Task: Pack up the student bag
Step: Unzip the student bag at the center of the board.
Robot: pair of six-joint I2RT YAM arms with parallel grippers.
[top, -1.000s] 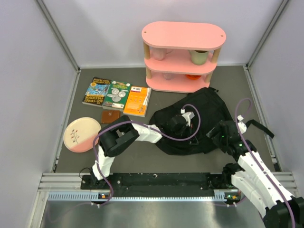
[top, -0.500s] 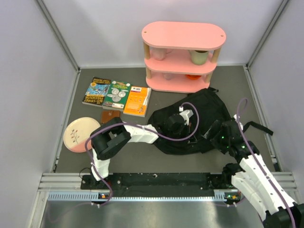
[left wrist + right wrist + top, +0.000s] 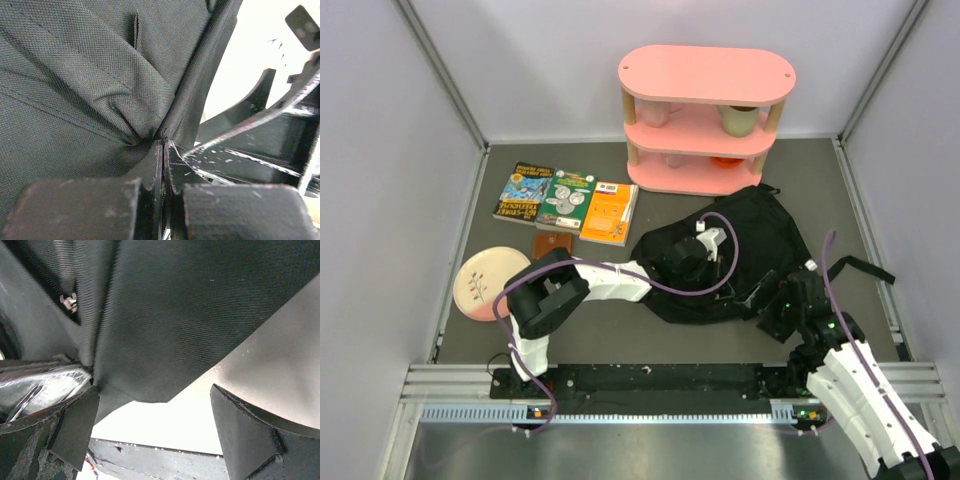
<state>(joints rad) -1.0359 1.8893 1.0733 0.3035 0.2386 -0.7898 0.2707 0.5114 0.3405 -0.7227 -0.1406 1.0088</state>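
The student bag (image 3: 760, 235), a floppy black backpack, lies right of the table's centre below the shelf. My left gripper (image 3: 703, 250) rests on its middle; in the left wrist view this gripper (image 3: 164, 150) is shut, pinching a fold of the bag's fabric (image 3: 80, 75). My right gripper (image 3: 772, 303) is at the bag's near right edge. Its jaws (image 3: 155, 415) stand wide open in the right wrist view, with the bag cloth (image 3: 175, 315) hanging just above them and one corner dipping between the fingers, ungripped.
A pink three-tier shelf (image 3: 705, 120) holding a cup (image 3: 740, 118) stands at the back. Three books (image 3: 567, 200), a small brown wallet (image 3: 552, 245) and a pink plate (image 3: 490, 283) lie at the left. A bag strap (image 3: 865, 268) trails right toward the wall.
My right gripper has opened wider and drawn back toward the near edge. My left gripper has risen slightly, still pinching the bag.
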